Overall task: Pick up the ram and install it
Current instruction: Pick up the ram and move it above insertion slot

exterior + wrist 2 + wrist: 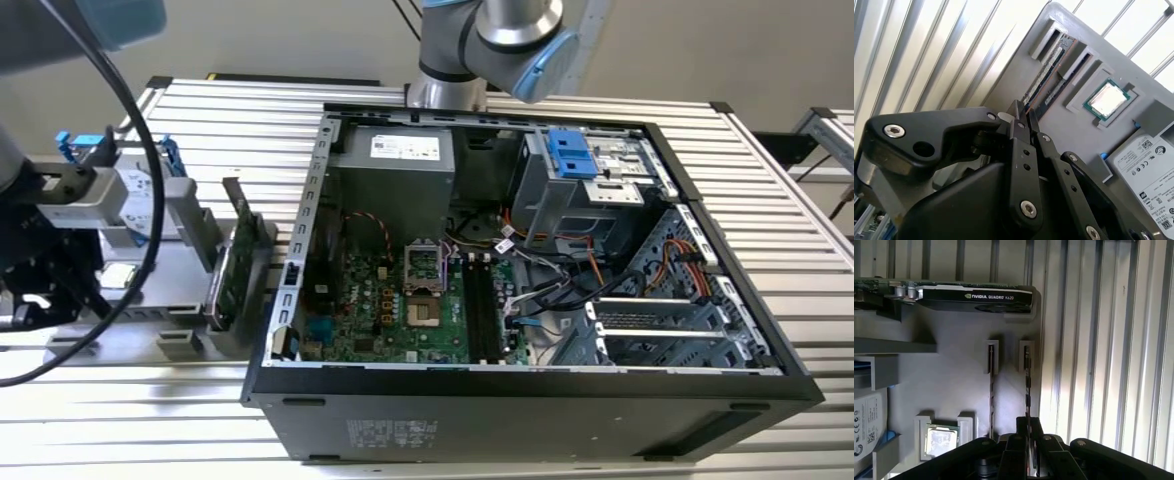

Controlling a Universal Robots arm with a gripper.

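Two rams stand on edge in parallel slots of a grey holder (954, 370). In both wrist views my gripper (1028, 427) (1024, 111) has its black fingers drawn close on either side of the ram (1027, 382) (1046, 75) nearest the holder's edge. The jaws stand almost together on the thin stick, which still sits in its slot. The other ram (991, 390) stands free beside it. In the exterior view the arm's black wrist end (40, 250) hangs over the holder at the exterior view's left.
The holder also carries a green expansion card (974, 295), a processor chip (941, 440) and a silver hard drive (1149, 170). The open computer case (534, 385) lies on the slatted table, with the motherboard's memory slots (478, 310) inside.
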